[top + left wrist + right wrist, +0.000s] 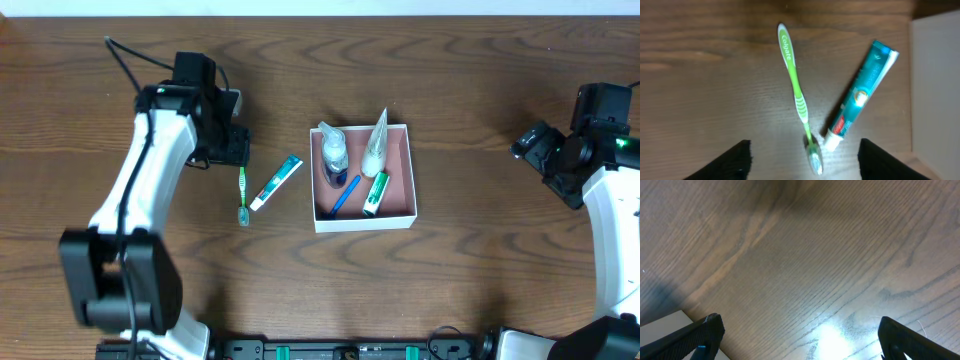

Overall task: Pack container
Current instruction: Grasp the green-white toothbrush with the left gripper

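The container (pixel 400 213) is a square white-walled box with a pinkish-brown inside, at the table's middle. It holds a small clear bottle (pixel 334 155), a clear tube (pixel 374 147), a blue pen-like item (pixel 345 195) and a green packet (pixel 375 192). A green toothbrush (pixel 242 195) and a teal toothpaste tube (pixel 276 183) lie on the table left of it; both also show in the left wrist view, toothbrush (pixel 796 95) and toothpaste (pixel 861 95). My left gripper (pixel 802 160) is open above the toothbrush handle. My right gripper (pixel 799 337) is open and empty over bare table at the far right.
The container's white wall shows at the right edge of the left wrist view (pixel 935 90) and at the lower left corner of the right wrist view (pixel 665 327). The wooden table (pixel 480 280) surrounds everything. A black cable (pixel 125 60) runs behind the left arm.
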`<state>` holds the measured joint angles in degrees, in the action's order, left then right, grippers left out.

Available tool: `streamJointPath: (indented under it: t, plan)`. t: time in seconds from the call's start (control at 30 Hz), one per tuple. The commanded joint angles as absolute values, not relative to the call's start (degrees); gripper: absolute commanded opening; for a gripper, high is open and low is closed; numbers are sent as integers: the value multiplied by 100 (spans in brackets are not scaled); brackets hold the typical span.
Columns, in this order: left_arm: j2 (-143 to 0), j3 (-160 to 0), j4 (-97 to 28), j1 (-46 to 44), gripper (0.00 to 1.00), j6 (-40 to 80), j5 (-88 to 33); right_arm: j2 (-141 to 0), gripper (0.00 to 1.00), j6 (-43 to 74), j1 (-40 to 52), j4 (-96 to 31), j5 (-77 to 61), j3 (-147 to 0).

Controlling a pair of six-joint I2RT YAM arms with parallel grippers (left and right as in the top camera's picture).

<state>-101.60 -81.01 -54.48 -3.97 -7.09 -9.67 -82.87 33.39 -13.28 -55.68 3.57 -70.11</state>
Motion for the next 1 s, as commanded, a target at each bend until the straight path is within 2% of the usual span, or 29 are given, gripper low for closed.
streamJointPath:
  t: [0.0,0.03,0.4,0.5,0.67,0.77,0.8,0.97]
  plan:
    - [-10696,-8036,-5367,-392,63,-373,-1094,-8263,99,3249,-1354,-5570,384,-7028]
    - [-10831,-8036,-5356,-392,57,-351,-1094,-8263,99,3249,-1354,-5572,384,-7028]
    - [-11913,-8036,-5341,-392,44,-137,-1092,-8263,99,3249,-1354,-5572,381,-7028]
    - [-11961,-8036,-5334,-392,36,-139,-1092,-8263,99,3249,-1354,-5570,384,-7028]
    - [-11961,-8036,-5275,-392,29,-141,-1090,-8263,99,3249,-1354,-5570,381,-7028]
    - [-11959,-8036,-5304,-392,12,-141,-1090,-8263,99,3249,-1356,-5572,384,-7028]
    - [-11950,-8038,-5332,-392,10,-141,-1090,-8263,99,3249,-1354,-5572,381,-7028]
    - [-11660,-8206,-5778,-392,6,-148,-1046,-8263,99,3249,-1354,-5570,384,-7028]
